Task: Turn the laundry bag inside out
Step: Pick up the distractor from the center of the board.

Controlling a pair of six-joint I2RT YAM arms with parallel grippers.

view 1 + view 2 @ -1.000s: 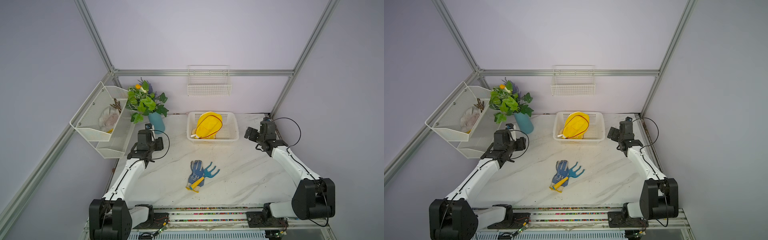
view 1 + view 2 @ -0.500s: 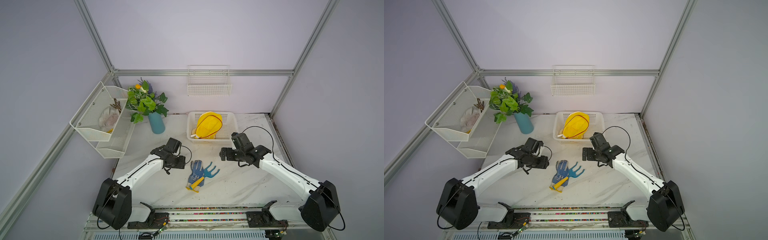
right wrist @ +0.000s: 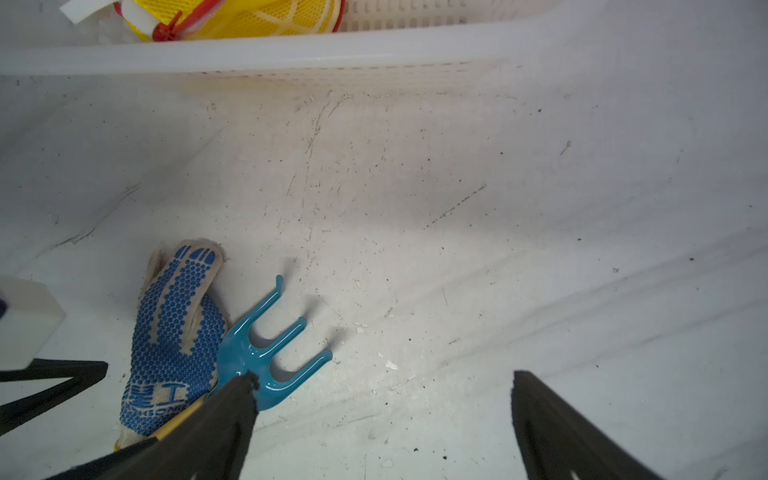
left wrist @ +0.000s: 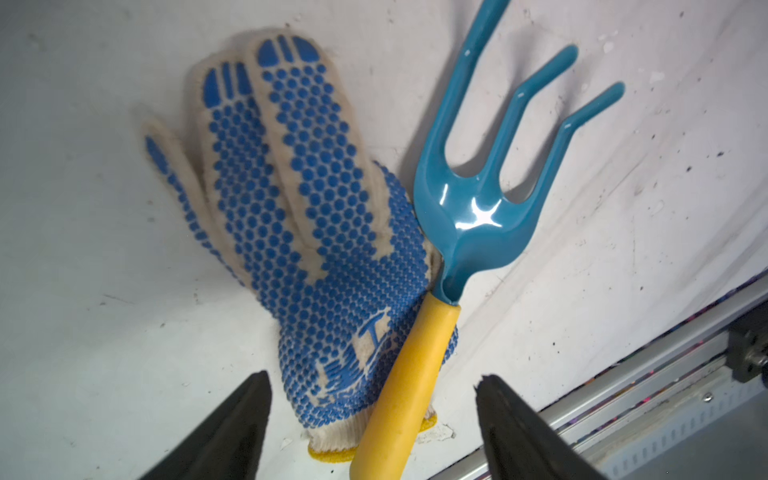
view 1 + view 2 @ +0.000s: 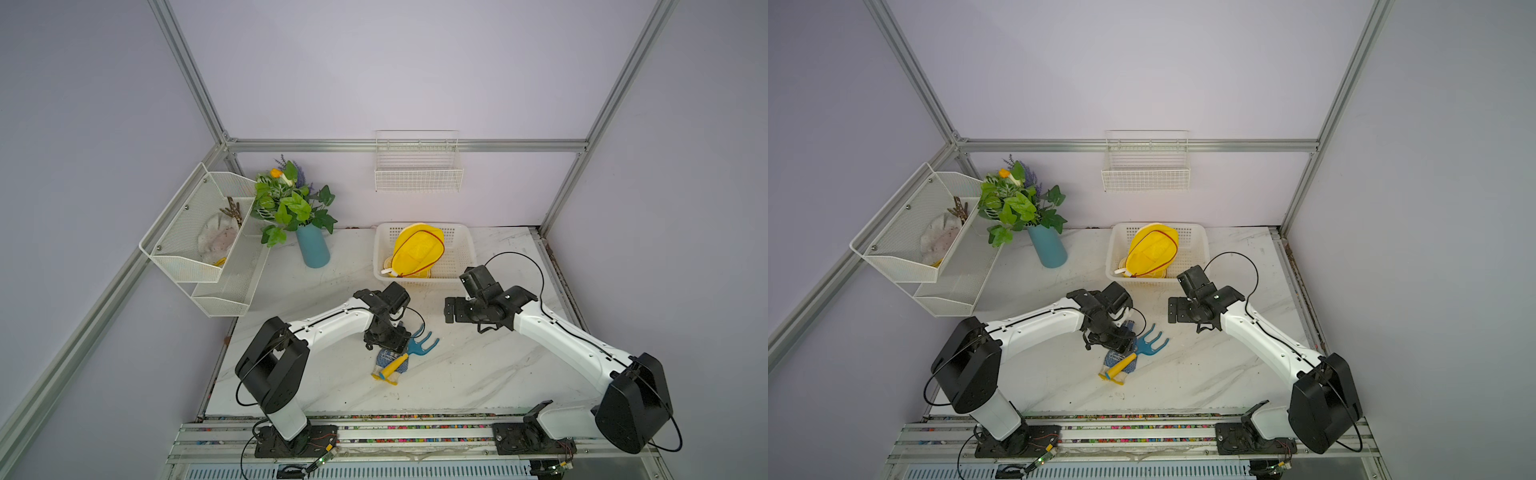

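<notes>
Left gripper [image 4: 372,376] is hovering over the dotted glove [image 4: 316,232] and hand fork [image 4: 469,208], jaws spread wide, holding nothing. Right gripper [image 3: 382,376] is hanging alongside, jaws wide, empty. Laundry bag [image 5: 417,249] is sitting in the white basket [image 5: 456,233] at the back.

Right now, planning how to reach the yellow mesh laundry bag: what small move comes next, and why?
Probably swing the open right gripper toward the yellow mesh laundry bag in the white perforated basket: it is nearest, while the open left gripper hovers over the blue-dotted glove.
</notes>
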